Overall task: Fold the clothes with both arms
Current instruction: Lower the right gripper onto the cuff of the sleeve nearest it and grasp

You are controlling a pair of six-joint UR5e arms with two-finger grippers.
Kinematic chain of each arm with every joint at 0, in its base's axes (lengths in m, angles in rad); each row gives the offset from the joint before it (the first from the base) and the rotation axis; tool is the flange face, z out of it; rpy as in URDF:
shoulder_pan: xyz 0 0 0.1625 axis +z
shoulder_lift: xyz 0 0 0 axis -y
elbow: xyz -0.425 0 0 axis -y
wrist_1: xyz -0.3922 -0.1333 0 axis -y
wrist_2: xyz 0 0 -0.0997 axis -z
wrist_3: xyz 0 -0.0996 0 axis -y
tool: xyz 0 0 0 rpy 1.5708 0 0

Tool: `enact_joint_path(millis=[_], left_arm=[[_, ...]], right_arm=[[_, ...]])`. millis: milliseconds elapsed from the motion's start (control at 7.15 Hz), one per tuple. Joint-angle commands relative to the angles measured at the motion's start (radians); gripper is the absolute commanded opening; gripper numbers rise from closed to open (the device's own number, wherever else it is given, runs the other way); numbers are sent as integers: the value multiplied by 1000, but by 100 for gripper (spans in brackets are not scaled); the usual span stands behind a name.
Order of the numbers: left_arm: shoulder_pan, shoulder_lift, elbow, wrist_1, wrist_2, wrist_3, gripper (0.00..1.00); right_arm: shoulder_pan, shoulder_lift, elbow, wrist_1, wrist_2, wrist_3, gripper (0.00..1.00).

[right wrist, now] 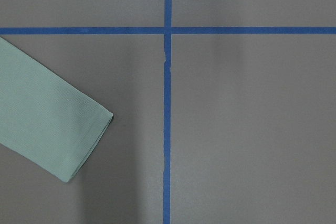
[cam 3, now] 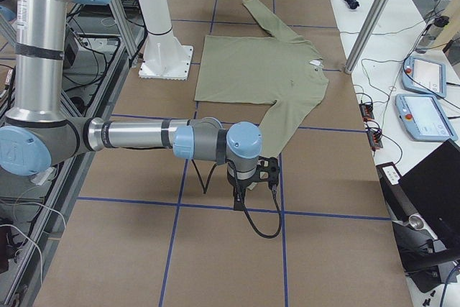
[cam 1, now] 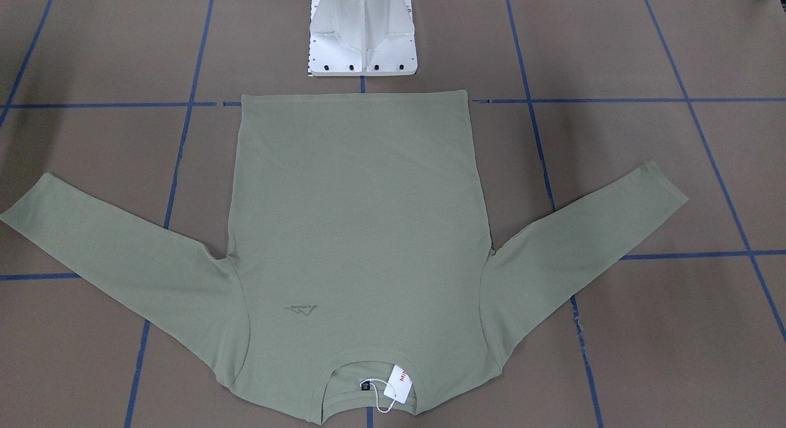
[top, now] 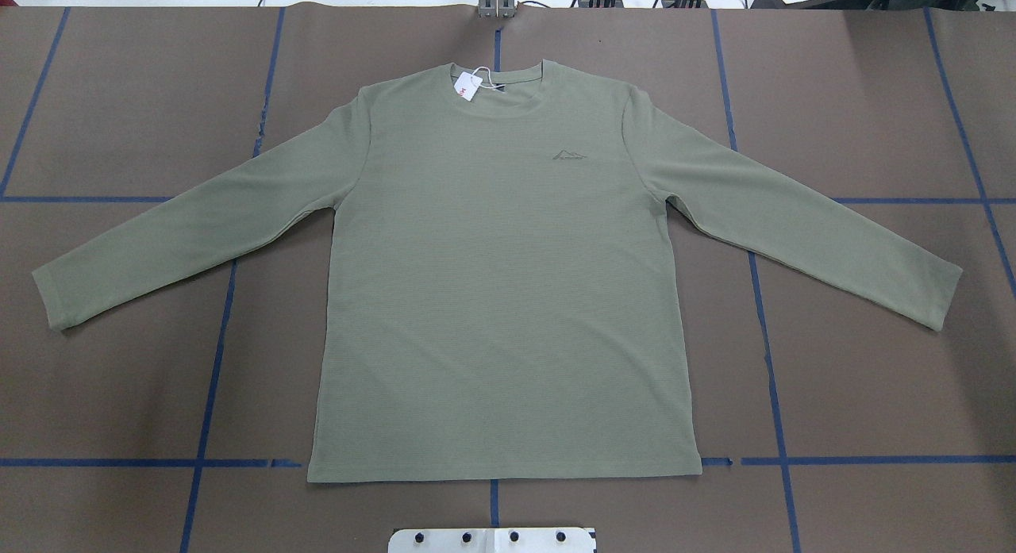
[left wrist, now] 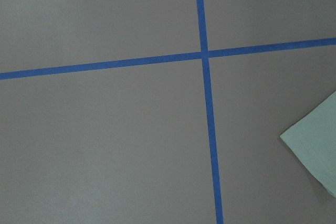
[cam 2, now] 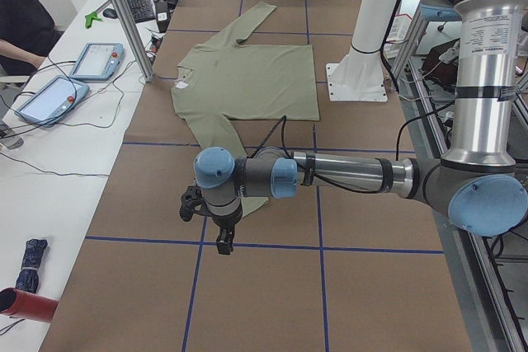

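Observation:
The clothes, one sage-green long-sleeved shirt (top: pixel 500 299), lie flat and face up on the brown table, both sleeves spread out. The hem is toward the robot's base. A white-and-red hang tag (cam 1: pixel 398 385) rests at the neck. My left gripper (cam 2: pixel 224 241) hangs over the table just past the near sleeve's end; its wrist view catches only a cuff corner (left wrist: pixel 315 150). My right gripper (cam 3: pixel 239 199) hangs beyond the other sleeve, whose cuff (right wrist: pixel 47 124) fills the left of its wrist view. Both grippers show only in side views, so I cannot tell open or shut.
The white base pedestal (cam 1: pixel 362 41) stands just behind the hem. Blue tape lines (top: pixel 762 299) grid the table. A metal post (cam 2: pixel 124 14) stands at the table's far edge. Beyond it a person (cam 2: pixel 25 14) sits at a desk with teach pendants (cam 2: pixel 95 59).

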Motion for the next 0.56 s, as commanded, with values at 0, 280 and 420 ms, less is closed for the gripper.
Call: enact_joint_path(millis=[0, 280, 420], left_arm=[[0, 0, -2, 0, 0, 2, 100], [1, -18, -22, -6, 9, 3, 100], [9, -52, -44, -6, 1, 0, 100]], right_arm=[[0, 9, 3, 0, 3, 5, 100], [-21, 55, 3, 0, 6, 44, 100], [-67, 77, 2, 2, 3, 45, 100]])
